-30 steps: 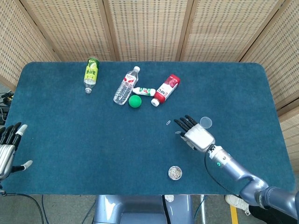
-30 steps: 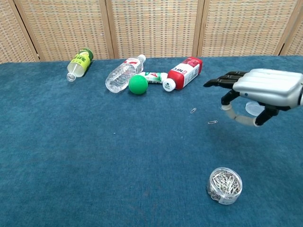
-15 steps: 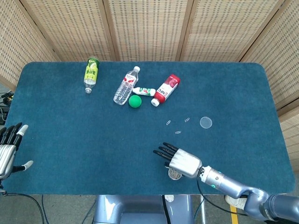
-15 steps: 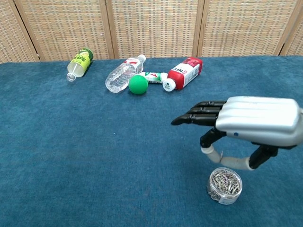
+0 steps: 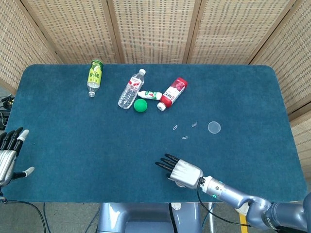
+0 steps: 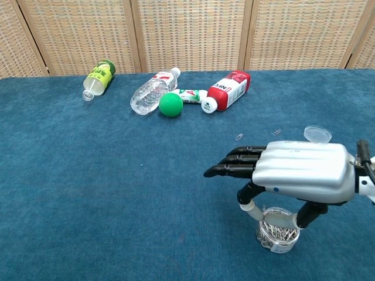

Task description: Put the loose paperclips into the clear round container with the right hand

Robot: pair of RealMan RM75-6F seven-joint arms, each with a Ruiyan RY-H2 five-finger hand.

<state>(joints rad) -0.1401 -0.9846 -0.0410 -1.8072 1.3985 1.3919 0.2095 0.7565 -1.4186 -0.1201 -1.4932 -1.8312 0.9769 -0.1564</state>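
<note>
Even, bright overhead light; my right hand (image 6: 302, 175) throws only a soft shadow on the blue tabletop (image 6: 88, 193). Both views stay sharp, without glare.

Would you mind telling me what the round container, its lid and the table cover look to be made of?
Container: clear, glossy, probably plastic; the paperclips show through its wall. Lid: the same see-through, likely plastic. Table cover: matte blue fabric, apparently felt or short-pile carpet, with a fuzzy surface.
</note>
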